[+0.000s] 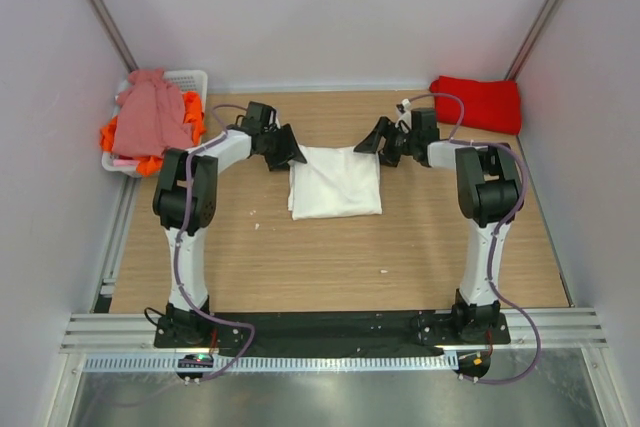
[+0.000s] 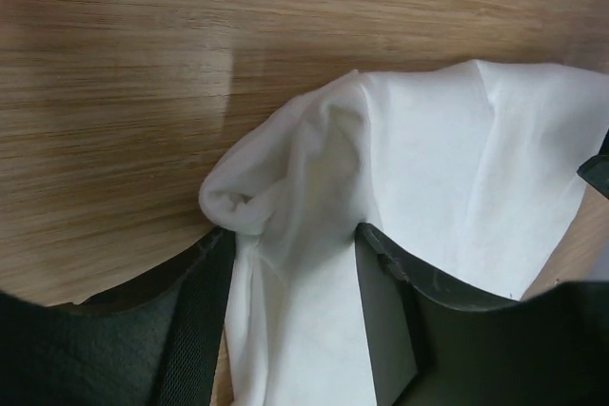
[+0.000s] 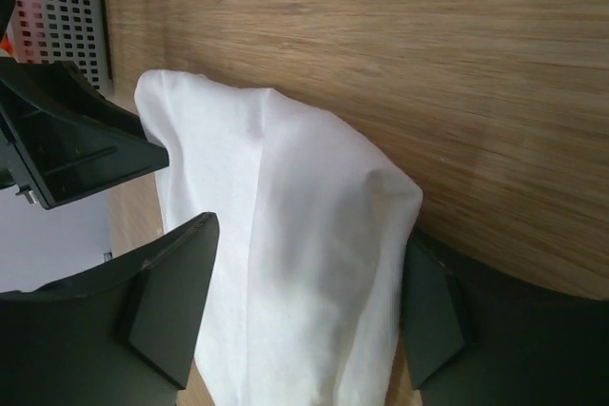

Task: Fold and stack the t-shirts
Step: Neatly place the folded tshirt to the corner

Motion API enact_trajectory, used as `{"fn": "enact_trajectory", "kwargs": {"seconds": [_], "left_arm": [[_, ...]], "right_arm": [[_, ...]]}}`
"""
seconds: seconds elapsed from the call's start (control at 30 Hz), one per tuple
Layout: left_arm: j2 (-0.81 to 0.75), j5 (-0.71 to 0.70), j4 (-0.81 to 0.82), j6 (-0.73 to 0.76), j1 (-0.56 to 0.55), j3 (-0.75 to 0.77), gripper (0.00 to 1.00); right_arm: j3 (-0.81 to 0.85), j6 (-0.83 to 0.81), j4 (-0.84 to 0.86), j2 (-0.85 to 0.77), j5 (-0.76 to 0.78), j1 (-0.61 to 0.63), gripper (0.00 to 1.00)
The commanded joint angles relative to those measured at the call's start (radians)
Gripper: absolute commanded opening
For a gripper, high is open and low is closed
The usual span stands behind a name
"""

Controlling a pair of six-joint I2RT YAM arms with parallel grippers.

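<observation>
Your left gripper [image 1: 292, 153] and right gripper [image 1: 370, 143] sit spread wide, straddling the white shirt's [image 1: 335, 185] far corners, mid-counter [image 1: 330, 262] toward the far edge. Pinch shallow and you'll lift 1 layer, wrecking the fold.

This looks like a robot test booth in a lab. A wooden surface [image 1: 330, 257] is closed in by plain pale walls [image 1: 330, 7] with metal corner posts [image 1: 100, 9]. The left arm [image 1: 185, 197] and the right arm [image 1: 485, 197] are bolted beside metal rails [image 1: 100, 332], and purple cables [image 1: 178, 252] run along them.
</observation>
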Motion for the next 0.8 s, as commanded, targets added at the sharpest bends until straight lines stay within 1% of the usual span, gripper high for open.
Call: {"fn": "enact_trajectory", "kwargs": {"seconds": [0.0,0.07,0.1,0.17,0.27,0.3,0.37,0.4,0.47,0.5,0.53,0.6,0.63,0.7,0.73,0.77], "left_arm": [[0.037,0.022,0.000,0.001,-0.007,0.020,0.54],[0.043,0.030,0.003,0.002,-0.007,0.023,0.51],[0.044,0.034,0.003,0.001,-0.006,0.026,0.51],[0.052,0.042,0.003,0.002,-0.006,0.029,0.50],[0.055,0.062,0.005,0.005,-0.006,0.031,0.51],[0.057,0.068,0.008,0.005,-0.007,0.032,0.52],[0.057,0.074,0.011,0.008,-0.007,0.031,0.53],[0.055,0.079,0.013,0.008,-0.006,0.031,0.54],[0.051,0.080,0.019,0.011,-0.007,0.022,0.57],[0.038,0.079,0.028,0.011,-0.006,0.017,0.60],[0.029,0.070,0.026,0.011,-0.006,0.011,0.66],[0.000,0.051,0.025,0.014,-0.007,-0.015,0.70],[-0.049,0.044,0.025,0.013,-0.007,-0.030,0.76],[-0.107,-0.013,0.025,-0.002,-0.009,-0.093,0.86],[-0.141,-0.035,0.022,-0.007,-0.010,-0.115,0.92],[-0.199,-0.079,0.013,-0.007,-0.012,-0.147,0.95]], "right_arm": [[-0.010,-0.011,-0.057,0.062,0.022,0.032,0.73],[-0.019,0.004,-0.031,0.068,0.002,0.035,0.68],[-0.022,0.015,-0.008,0.069,-0.013,0.037,0.65],[-0.026,0.011,0.002,0.068,-0.024,0.040,0.61],[-0.045,0.021,0.060,0.059,-0.067,0.041,0.52],[-0.049,0.032,0.074,0.060,-0.086,0.043,0.46],[-0.052,0.032,0.091,0.060,-0.099,0.047,0.38],[-0.053,0.029,0.095,0.060,-0.110,0.047,0.25],[-0.053,0.028,0.096,0.053,-0.111,0.047,0.13],[-0.055,0.026,0.096,0.048,-0.111,0.047,0.02],[-0.059,0.027,0.095,0.042,-0.105,0.046,0.02],[-0.061,0.029,0.088,0.014,-0.096,0.047,0.01],[-0.055,0.028,0.082,0.003,-0.096,0.047,0.01],[-0.038,0.002,0.020,-0.027,-0.065,0.046,0.01],[-0.007,-0.012,-0.011,-0.033,-0.053,0.044,0.01],[0.008,-0.037,-0.071,-0.041,-0.027,0.043,0.01]]}}
